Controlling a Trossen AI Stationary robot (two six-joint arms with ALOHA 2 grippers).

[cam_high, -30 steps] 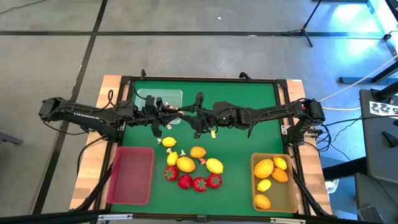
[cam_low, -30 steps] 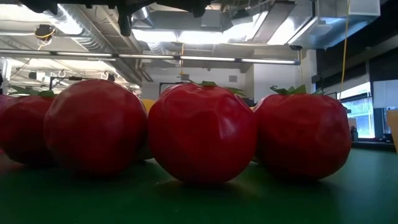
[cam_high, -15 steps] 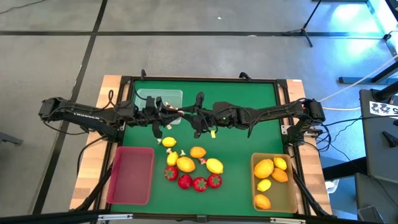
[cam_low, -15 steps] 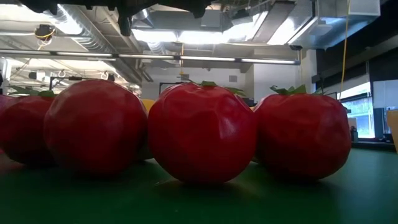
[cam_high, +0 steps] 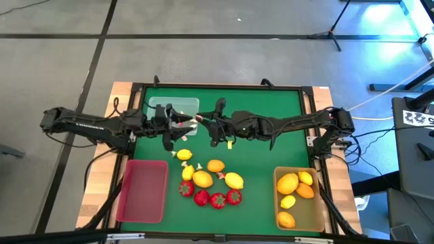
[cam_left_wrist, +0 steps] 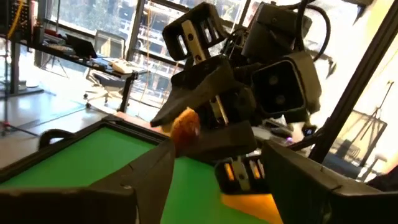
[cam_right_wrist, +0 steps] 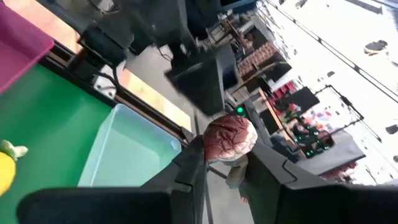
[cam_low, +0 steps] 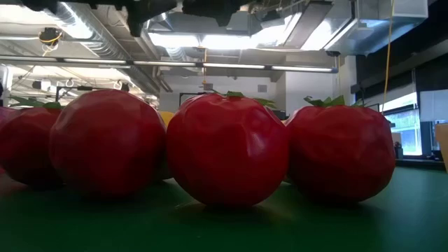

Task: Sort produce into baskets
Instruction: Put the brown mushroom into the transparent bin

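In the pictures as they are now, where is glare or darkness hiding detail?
Low view: the tomatoes fill the frame, dark against bright ceiling lights. Left wrist view: windows beyond the right gripper are washed out. Right wrist view: the room behind the small piece is overexposed. High view: even light, blue glare at one corner.

Produce and three baskets laid out on the green bench

A clear basket (cam_high: 174, 108) is set at the far left of the mat, a red basket (cam_high: 143, 190) at the near left, and a tan basket (cam_high: 320, 203) at the near right, in which lemons (cam_high: 288, 183) and an orange fruit (cam_high: 305, 191) are held. More lemons (cam_high: 202, 178) are clustered mid-mat among tiny white-and-red bits (cam_high: 222, 175), with red tomatoes (cam_high: 217, 200) lined up just nearer. A small reddish-white piece (cam_right_wrist: 230, 138) is pinched high above the clear basket.
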